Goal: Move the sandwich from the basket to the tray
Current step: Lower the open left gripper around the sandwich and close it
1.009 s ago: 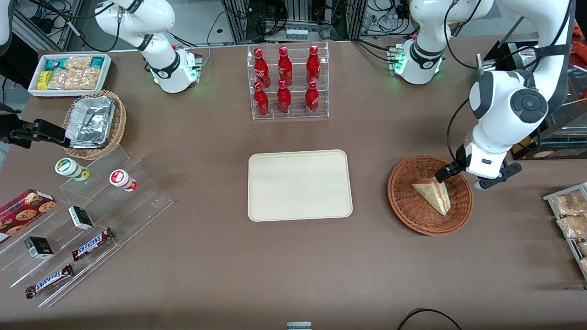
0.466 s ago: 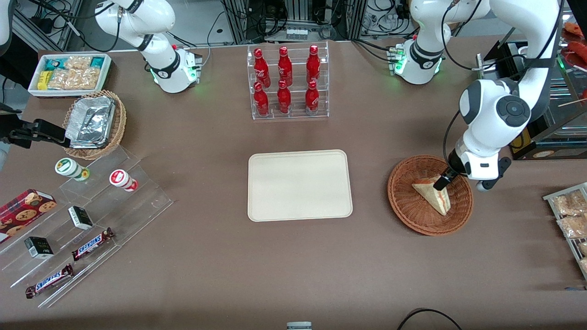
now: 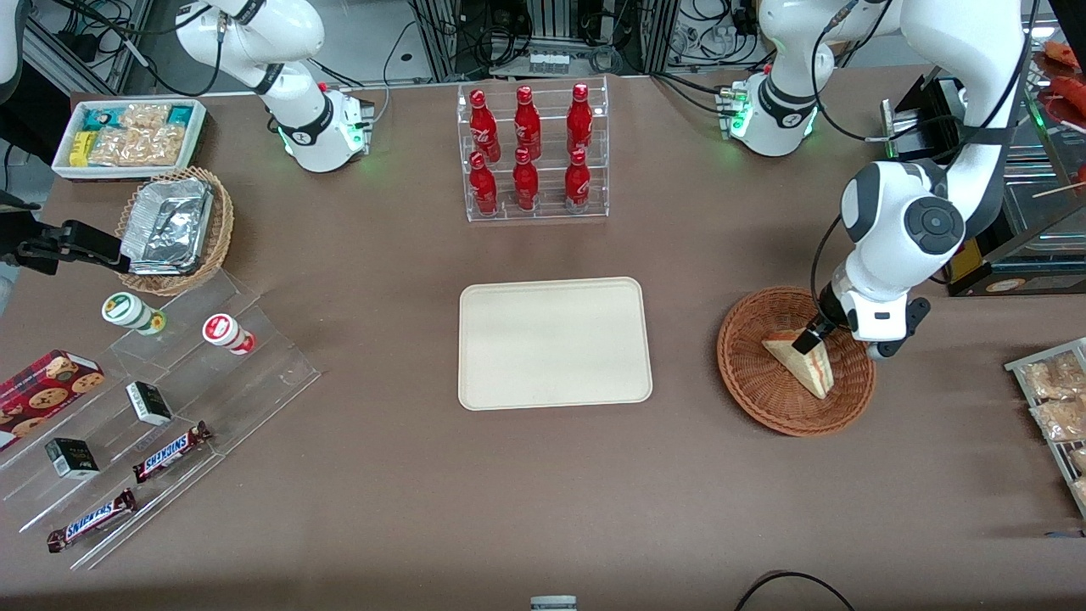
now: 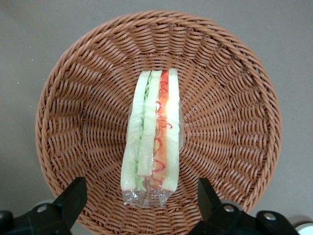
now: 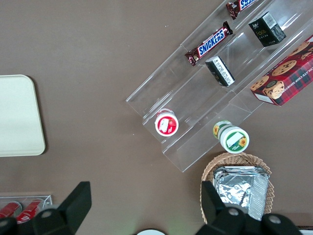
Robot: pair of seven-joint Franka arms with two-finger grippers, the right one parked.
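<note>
The sandwich (image 3: 801, 361) is being shown lying in the basket (image 3: 755, 386), a wrapped wedge with its cut edge turned up (red and green layers are being seen between the pale bread slices in the left wrist view (image 4: 152, 138)). The basket (image 4: 78, 122) is resting on the brown table (image 3: 424, 492), toward the working arm's end. The gripper (image 3: 810, 333) is being held well above the sandwich, over the part of the basket farther from the front camera. Its jaws are being kept wide apart: in the left wrist view the two dark fingers (image 4: 72, 198) are being seen standing clear on either side of the sandwich's end, with neither touching it, and the gripper (image 4: 142, 196) is centred on the wedge. The tray (image 3: 555, 343) is lying flat at the middle of the table, well apart from the basket, with nothing on it. Farther from the front camera than the tray, a clear rack of red bottles (image 3: 530, 153) is being shown standing upright.
</note>
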